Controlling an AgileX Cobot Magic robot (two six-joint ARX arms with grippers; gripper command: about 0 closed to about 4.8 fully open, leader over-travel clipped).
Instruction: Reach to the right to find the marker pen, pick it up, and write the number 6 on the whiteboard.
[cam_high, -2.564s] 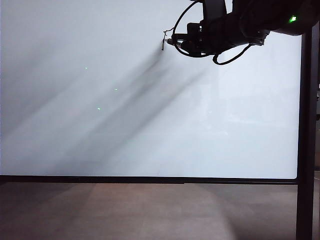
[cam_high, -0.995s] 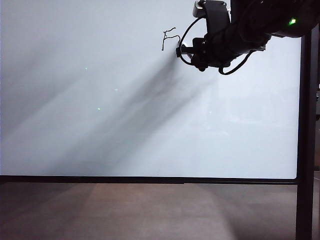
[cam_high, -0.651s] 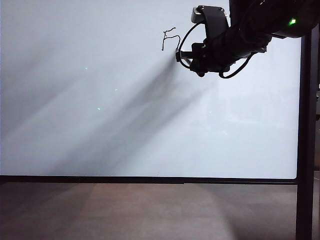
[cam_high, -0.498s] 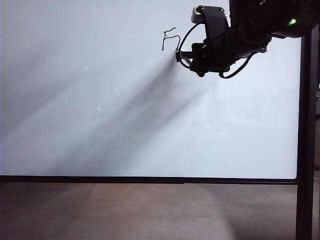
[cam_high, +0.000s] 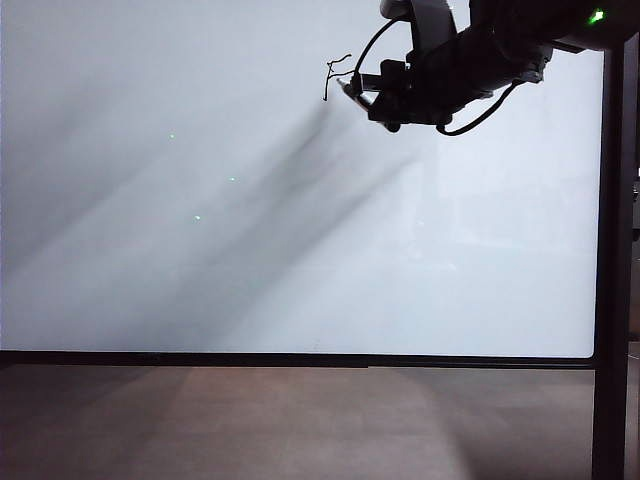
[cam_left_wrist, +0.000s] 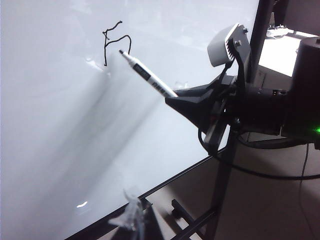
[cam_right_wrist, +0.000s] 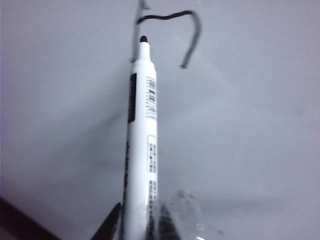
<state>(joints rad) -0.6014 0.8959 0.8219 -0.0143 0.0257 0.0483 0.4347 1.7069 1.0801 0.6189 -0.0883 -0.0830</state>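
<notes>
Marker pen (cam_right_wrist: 141, 145) clamped in right gripper (cam_right_wrist: 145, 220) upper right, tip beside half-drawn number 6 (cam_left_wrist: 116, 42) on whiteboard (cam_high: 250, 250); loop unclosed. Left gripper (cam_left_wrist: 131, 220) low, state unclear.

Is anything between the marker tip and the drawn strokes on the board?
Nothing: right wrist view shows bare whiteboard between marker pen tip and strokes; right gripper holds it.

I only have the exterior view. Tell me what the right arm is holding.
Observer: The right gripper, up at the board, has its jaws shut on the marker pen, a white labelled barrel.
Operator: Report the tip.
Observer: Its dark tip sits under the arch of the number 6, beside the upright stroke.
Operator: Locate the other arm.
Observer: The left gripper stands back from the whiteboard, facing it.
</notes>
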